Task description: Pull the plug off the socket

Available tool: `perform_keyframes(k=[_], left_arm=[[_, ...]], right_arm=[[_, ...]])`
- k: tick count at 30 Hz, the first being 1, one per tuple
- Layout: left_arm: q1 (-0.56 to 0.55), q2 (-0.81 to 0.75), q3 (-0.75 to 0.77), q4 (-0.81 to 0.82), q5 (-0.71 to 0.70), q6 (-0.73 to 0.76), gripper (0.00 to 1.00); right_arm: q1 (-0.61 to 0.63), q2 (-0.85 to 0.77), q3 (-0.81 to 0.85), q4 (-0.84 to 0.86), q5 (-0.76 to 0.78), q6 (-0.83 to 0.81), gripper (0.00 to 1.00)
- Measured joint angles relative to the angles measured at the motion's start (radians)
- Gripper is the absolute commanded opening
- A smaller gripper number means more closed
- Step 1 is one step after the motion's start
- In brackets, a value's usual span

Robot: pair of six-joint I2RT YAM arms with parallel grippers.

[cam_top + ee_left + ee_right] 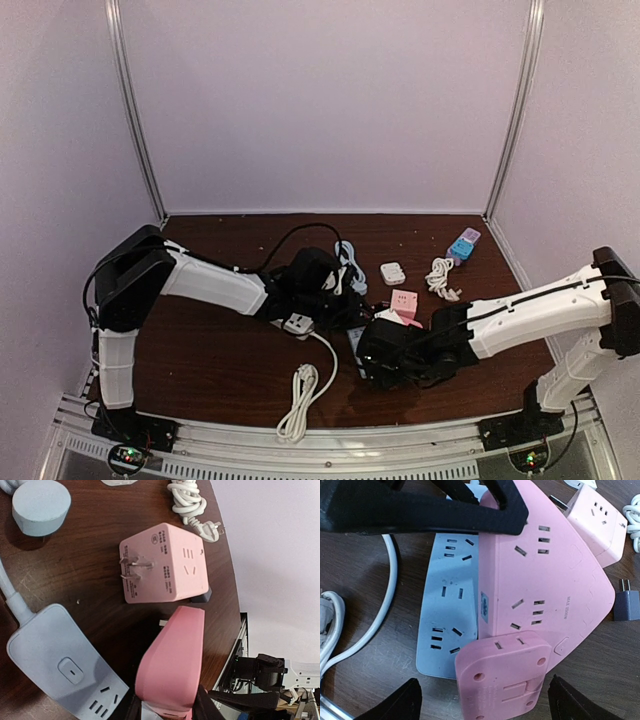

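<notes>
A pink power strip [545, 575] lies partly on top of a blue power strip [451, 605]. A pink square plug adapter [502, 680] sits on the pink strip's near end, underside up. My right gripper [490, 705] is open, with its fingers [410, 702] wide on either side of the adapter and not touching it. My left gripper [167, 705] is shut on the far end of the pink strip [172, 665]; its black fingers [425, 510] show across the top of the right wrist view. In the top view both grippers meet at the table's middle [360, 325].
A pink cube socket [165, 570] with bare prongs lies just past the strip, also in the top view [404, 303]. A small grey adapter [625, 605], white coiled cables [440, 275] [300, 392], a white adapter [392, 272] and a blue item [463, 245] lie around.
</notes>
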Motion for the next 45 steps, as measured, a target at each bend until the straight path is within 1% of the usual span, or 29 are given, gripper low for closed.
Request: perform_keyframes(k=[6, 12, 17, 18, 19, 23, 24, 25, 29, 32, 34, 39, 45], left_arm=[[0.000, 0.000, 0.000, -0.002, 0.000, 0.000, 0.00], [0.000, -0.002, 0.000, -0.007, 0.000, 0.001, 0.00], [0.000, -0.005, 0.000, -0.014, -0.004, 0.002, 0.00], [-0.001, -0.006, 0.000, -0.017, -0.005, 0.002, 0.00], [-0.001, -0.008, 0.001, -0.022, -0.006, 0.002, 0.00], [-0.001, -0.008, 0.002, -0.023, -0.007, 0.003, 0.00], [-0.001, -0.008, 0.002, -0.023, -0.007, 0.003, 0.00], [-0.001, -0.008, 0.002, -0.024, -0.007, 0.003, 0.00], [-0.001, -0.008, 0.004, -0.026, -0.007, 0.006, 0.00], [-0.001, -0.008, 0.005, -0.027, -0.007, 0.006, 0.00], [-0.001, -0.008, 0.006, -0.029, -0.007, 0.006, 0.00], [-0.001, -0.008, 0.007, -0.031, -0.007, 0.007, 0.00], [-0.001, -0.008, 0.008, -0.034, -0.007, 0.007, 0.00]], right_arm=[[0.007, 0.075, 0.055, -0.111, 0.075, 0.039, 0.88], [0.007, 0.084, 0.068, -0.176, 0.109, 0.060, 0.83], [0.013, 0.027, 0.068, -0.191, 0.114, 0.057, 0.72], [0.012, 0.005, 0.068, -0.193, 0.116, 0.056, 0.71], [0.012, -0.054, 0.068, -0.195, 0.120, 0.056, 0.67], [0.011, -0.085, 0.053, -0.176, 0.114, 0.042, 0.63], [0.008, -0.098, 0.040, -0.161, 0.107, 0.039, 0.63], [0.006, -0.108, 0.029, -0.151, 0.100, 0.037, 0.65], [-0.005, -0.132, -0.001, -0.121, 0.069, 0.015, 0.76], [-0.006, -0.113, 0.011, -0.112, 0.060, -0.006, 0.80], [-0.006, -0.069, 0.036, -0.110, 0.059, -0.018, 0.82], [-0.006, 0.047, 0.093, -0.121, 0.068, -0.020, 0.82], [-0.006, 0.123, 0.126, -0.170, 0.106, -0.004, 0.77]])
